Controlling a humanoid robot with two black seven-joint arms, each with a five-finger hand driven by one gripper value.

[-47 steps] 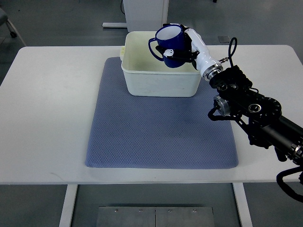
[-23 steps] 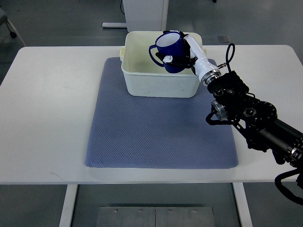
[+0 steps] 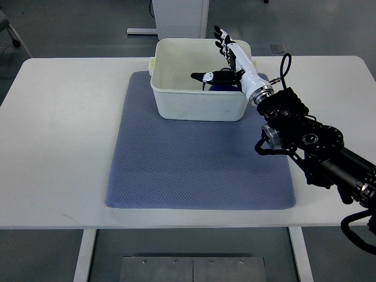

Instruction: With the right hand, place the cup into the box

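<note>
The cream box [image 3: 197, 104] stands at the back of the blue-grey mat [image 3: 200, 153]. The blue cup [image 3: 225, 86] lies low inside the box at its right side; only a small part shows behind the front wall and under my hand. My right hand [image 3: 218, 57] is over the box's right half, fingers spread upward and thumb pointing left, holding nothing. Its arm comes in from the right edge. The left arm does not show.
The white table [image 3: 59, 135] carries the mat and box. The dark forearm [image 3: 311, 141] crosses the table's right part. A white cabinet base [image 3: 176, 17] stands on the floor behind the table.
The right hand let go of the blue cup, which dropped from rim height down into the box. The fingers have opened and spread.
</note>
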